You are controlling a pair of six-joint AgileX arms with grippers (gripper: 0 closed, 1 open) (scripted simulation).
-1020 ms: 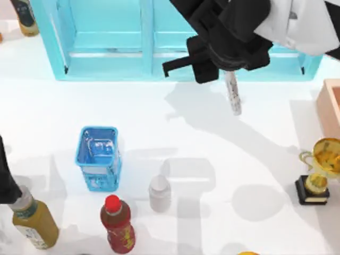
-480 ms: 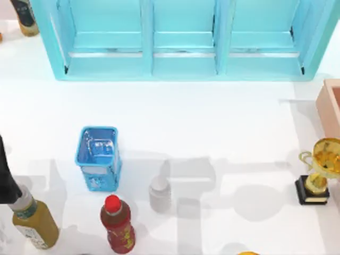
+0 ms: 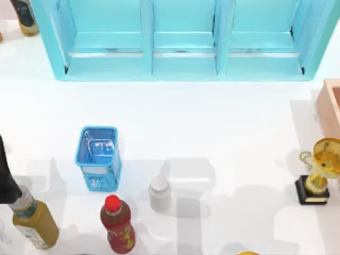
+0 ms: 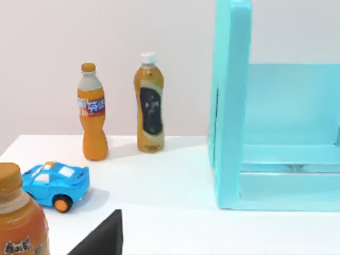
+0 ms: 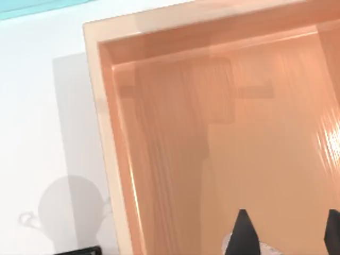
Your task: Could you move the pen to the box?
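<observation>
Right wrist view: right gripper (image 5: 287, 234) hangs over the box (image 5: 223, 138) interior, fingers apart around what looks like the pen (image 5: 249, 247) barrel; box at table's 3 o'clock, so release low, inside walls.

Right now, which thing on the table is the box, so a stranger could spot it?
Start at the turquoise shelf along the table's far side and follow it to the right edge. There sits the box, above the gold trophy. Pinkish-tan thick walls distinguish it from the small blue basket.
</observation>
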